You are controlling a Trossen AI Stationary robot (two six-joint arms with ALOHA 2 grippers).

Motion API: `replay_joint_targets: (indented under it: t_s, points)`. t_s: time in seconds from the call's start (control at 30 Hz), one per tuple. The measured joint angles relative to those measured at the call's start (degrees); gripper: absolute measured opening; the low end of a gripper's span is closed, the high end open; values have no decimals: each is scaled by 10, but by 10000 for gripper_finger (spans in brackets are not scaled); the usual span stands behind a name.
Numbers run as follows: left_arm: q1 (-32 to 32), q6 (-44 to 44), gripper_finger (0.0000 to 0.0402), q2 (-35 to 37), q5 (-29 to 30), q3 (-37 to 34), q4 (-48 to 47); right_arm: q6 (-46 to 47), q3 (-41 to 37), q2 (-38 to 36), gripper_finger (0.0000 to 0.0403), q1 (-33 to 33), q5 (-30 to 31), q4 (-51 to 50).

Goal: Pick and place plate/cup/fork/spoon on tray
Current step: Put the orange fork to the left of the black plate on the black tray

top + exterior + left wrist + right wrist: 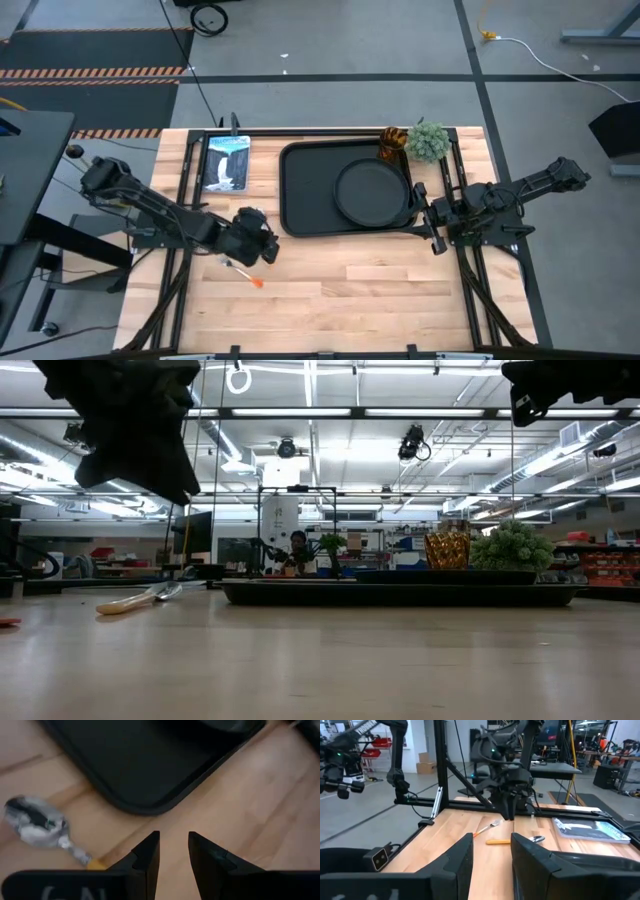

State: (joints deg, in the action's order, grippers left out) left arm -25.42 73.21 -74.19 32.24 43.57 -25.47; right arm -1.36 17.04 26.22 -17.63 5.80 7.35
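Note:
The black tray (300,190) lies at the table's far middle, and the round black plate (372,192) rests flat in its right half. The amber cup (392,143) stands upright at the tray's far right corner; inside or just behind the rim, I cannot tell. The spoon (37,822) and the fork (487,826) lie flat on the wood near the tray's near left corner (135,805). The fork's orange handle (254,281) shows in the high view. My left gripper (262,243) hovers open and empty above them. My right gripper (425,207) is open and empty beside the tray's right edge.
A fuzzy green plant ball (428,140) stands right of the cup. A blue-white booklet (225,162) lies left of the tray. Bare wood (380,290) spans the table's near half. A person shows far behind the table in the low view (297,548).

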Motion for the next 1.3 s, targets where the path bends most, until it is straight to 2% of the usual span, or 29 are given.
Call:
replay_joint_targets:
  t_s: [0.13, 0.27, 0.47, 0.57, 0.7, 0.9, 1.03, 1.3]
  points:
    - [-2, 67, 110, -59, -22, 75, -134, -3, 0, 0, 138, 0, 0, -1]
    - [-5, 137, 110, -122, -92, 143, -255, -1, 0, 0, 138, 0, 0, -2]
    - [-34, 185, 110, -189, -211, 191, -314, 3, 0, 1, 138, 0, 0, -6]
    - [-52, 168, 110, -203, -253, 191, -315, 3, 0, 3, 138, 0, 0, -5]
    - [-73, 74, 110, -215, -284, 186, -326, 3, 0, 7, 138, 0, 0, 6]
    - [-94, -171, 110, -235, -270, 186, -326, 3, 0, 16, 138, 0, 1, 12]
    - [-111, -298, 110, -269, -270, 186, -326, 3, 0, 21, 138, 0, 1, 17]
    - [-142, -424, 110, -302, -262, 186, -339, 12, 0, 32, 138, 0, 1, 24]
